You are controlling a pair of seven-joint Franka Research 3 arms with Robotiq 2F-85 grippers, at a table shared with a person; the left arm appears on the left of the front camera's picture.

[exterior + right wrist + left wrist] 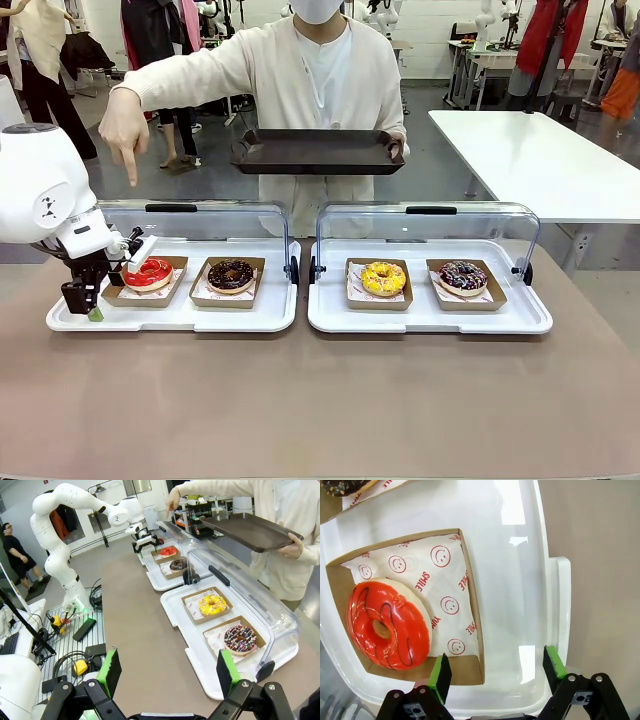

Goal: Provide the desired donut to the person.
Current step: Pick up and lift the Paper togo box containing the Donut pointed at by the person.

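The person (320,100) points at the red donut (150,272), near the worktop's (320,400) left edge. Left jaws, half open and empty, straddle its box (465,667) wall. I think closing there comes next.

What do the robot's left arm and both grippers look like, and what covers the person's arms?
The left arm is white, with rounded joints and a small black mark near the wrist. The left gripper and the right gripper are black, each with two fingers bearing green pads. The person wears a cream-white cardigan with long sleeves.
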